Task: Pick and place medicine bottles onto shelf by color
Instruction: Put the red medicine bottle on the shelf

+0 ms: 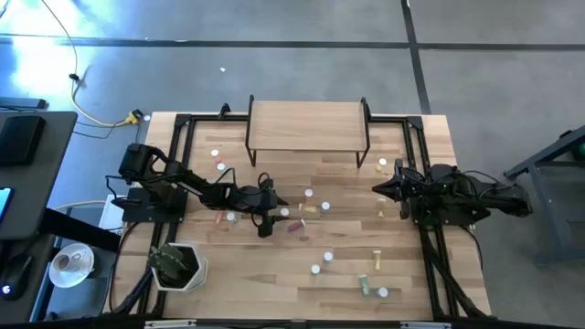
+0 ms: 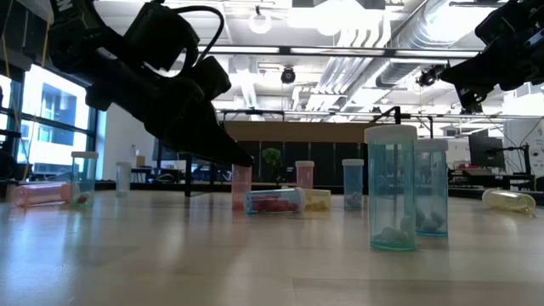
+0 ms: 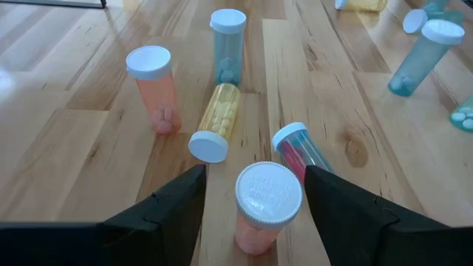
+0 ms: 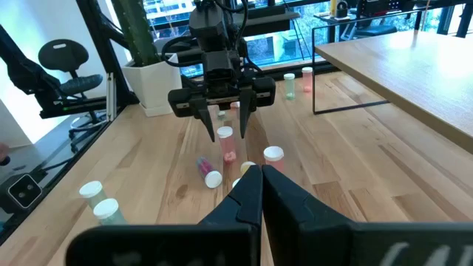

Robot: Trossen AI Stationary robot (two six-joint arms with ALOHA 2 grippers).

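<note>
Left gripper (image 3: 255, 196): I see its fingers spread, straddling an upright pink bottle (image 3: 266, 210) with a white cap, not touching it.
Pink bottle: stands mid-table, in front of the shelf (image 1: 306, 126); a lying red bottle (image 3: 303, 151) just beside it, a lying yellow bottle (image 3: 216, 122) near.
Right gripper (image 4: 260, 181): I see the fingers pressed together, holding nothing, at the table's right side.
Shelf: top bare.
</note>
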